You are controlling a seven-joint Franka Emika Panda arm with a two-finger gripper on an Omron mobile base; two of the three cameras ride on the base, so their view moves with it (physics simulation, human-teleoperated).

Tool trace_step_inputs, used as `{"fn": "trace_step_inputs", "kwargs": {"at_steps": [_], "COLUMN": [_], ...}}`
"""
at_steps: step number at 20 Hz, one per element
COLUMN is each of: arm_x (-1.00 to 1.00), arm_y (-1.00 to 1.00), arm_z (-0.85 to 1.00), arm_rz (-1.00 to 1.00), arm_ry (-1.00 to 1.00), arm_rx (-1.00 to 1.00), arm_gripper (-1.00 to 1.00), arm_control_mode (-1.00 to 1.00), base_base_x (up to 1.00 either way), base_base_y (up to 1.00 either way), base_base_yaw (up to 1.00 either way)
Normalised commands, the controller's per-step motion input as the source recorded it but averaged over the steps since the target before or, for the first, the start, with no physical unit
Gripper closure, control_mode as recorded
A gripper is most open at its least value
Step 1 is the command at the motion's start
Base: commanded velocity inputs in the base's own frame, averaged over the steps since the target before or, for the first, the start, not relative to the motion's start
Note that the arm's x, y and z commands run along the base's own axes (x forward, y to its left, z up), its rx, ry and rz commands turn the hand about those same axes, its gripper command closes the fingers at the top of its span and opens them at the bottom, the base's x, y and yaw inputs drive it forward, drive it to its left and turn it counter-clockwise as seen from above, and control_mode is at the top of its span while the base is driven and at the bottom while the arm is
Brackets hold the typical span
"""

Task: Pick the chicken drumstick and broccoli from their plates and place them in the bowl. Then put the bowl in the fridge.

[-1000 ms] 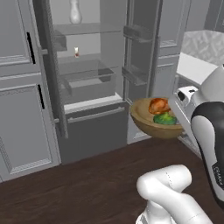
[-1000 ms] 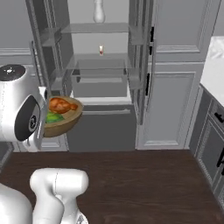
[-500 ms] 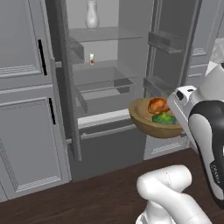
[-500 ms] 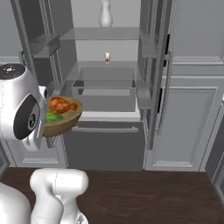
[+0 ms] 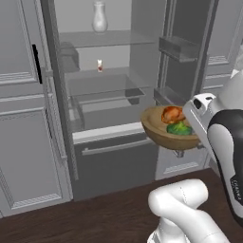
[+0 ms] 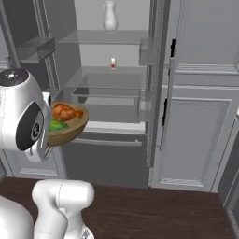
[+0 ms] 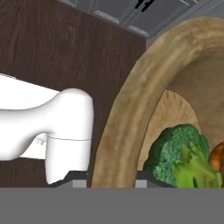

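- I see the bowl held up in the air in front of the open fridge, at about 3 o'clock in the left base view and 9 o'clock in the right base view.
- My end effector is clamped shut on the bowl's rim; in the hand view the rim runs up from between the fingertips at 6 o'clock.
- The drumstick lies inside the bowl, with the broccoli touching it on the near side.
- In the hand view the broccoli sits at 5 o'clock, with a sliver of the drumstick at the right edge.
- Both fridge doors stand open; glass shelves and a drawer front show inside.
- A white vase stands on the top shelf at 12 o'clock, and a small red-and-white bottle on the shelf below it.
- The floor is dark wood.
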Motion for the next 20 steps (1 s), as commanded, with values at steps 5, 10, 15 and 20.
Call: {"fn": "trace_step_inputs", "kwargs": {"at_steps": [5,10,15,20], "arm_x": [0.0,0.0,0.0,0.0], "arm_y": [0.0,0.0,0.0,0.0], "arm_z": [0.0,0.0,0.0,0.0], "arm_rz": [0.0,0.0,0.0,0.0], "arm_ry": [0.0,0.0,0.0,0.0], "arm_rx": [0.0,0.0,0.0,0.0], "arm_gripper": [1.0,1.0,1.0,1.0], "arm_control_mode": [1.0,1.0,1.0,1.0], "base_base_x": [0.58,0.5,0.65,0.78], "base_base_y": [0.0,0.0,0.19,0.22], "base_base_yaw": [0.0,0.0,0.0,0.0]}}
